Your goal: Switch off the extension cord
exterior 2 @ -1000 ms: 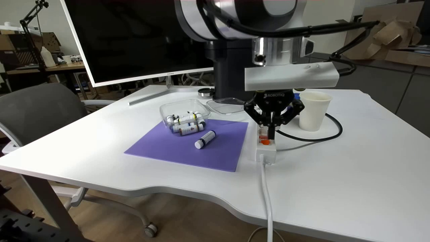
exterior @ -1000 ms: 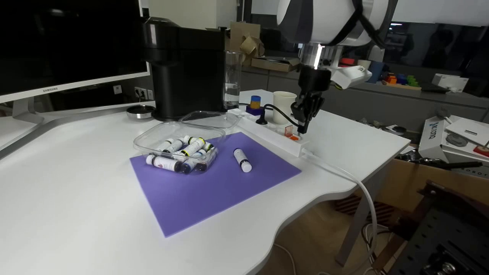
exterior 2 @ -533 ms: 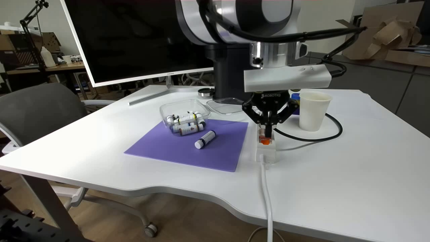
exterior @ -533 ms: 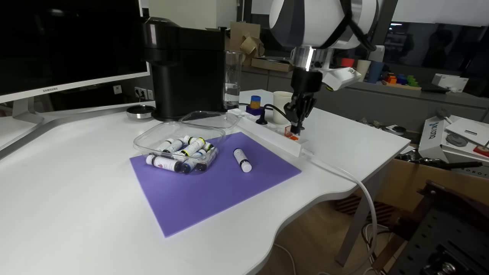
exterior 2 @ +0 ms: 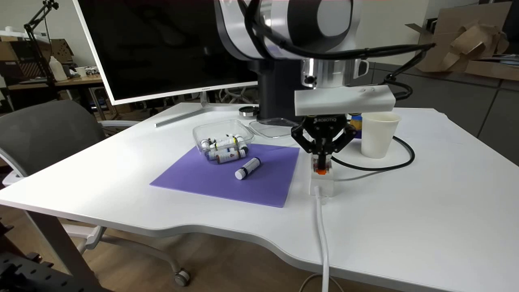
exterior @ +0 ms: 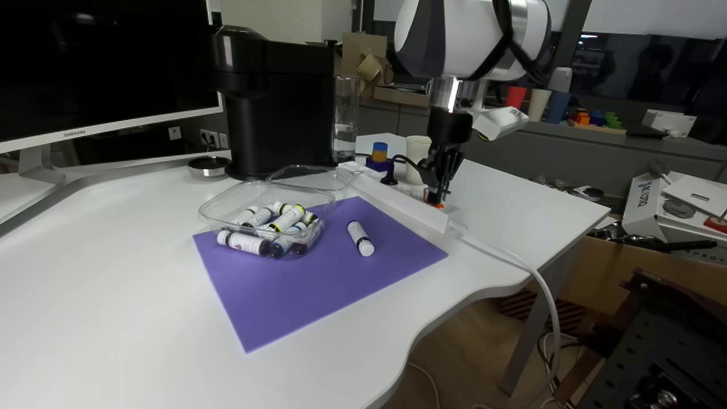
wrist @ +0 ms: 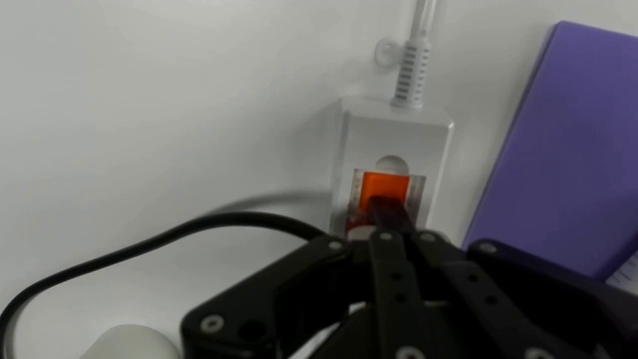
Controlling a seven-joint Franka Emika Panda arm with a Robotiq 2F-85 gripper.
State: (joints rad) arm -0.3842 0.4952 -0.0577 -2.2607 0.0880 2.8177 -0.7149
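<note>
The extension cord (wrist: 398, 139) lies beneath the gripper (exterior 2: 321, 165), whose tips are pressed together at the orange switch (wrist: 385, 184), contact unclear. An exterior view shows a black plug (exterior: 389, 177) near the gripper; the wrist view does not. Beside the gripper: purple mat (exterior 2: 271, 182) one way, paper cup (exterior 2: 377, 138) the other, edge of the table (exterior 2: 405, 227) well apart

Arm (exterior: 464, 40) is white, grey-panelled, with black cable (exterior 2: 365, 53) and silver collar (exterior 2: 330, 74); gripper (exterior 2: 321, 163) is black, marked ROBOTIQ, with pale screws (wrist: 212, 324).

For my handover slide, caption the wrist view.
Closed gripper over the orange switch of the white power strip, purple mat alongside.
</note>
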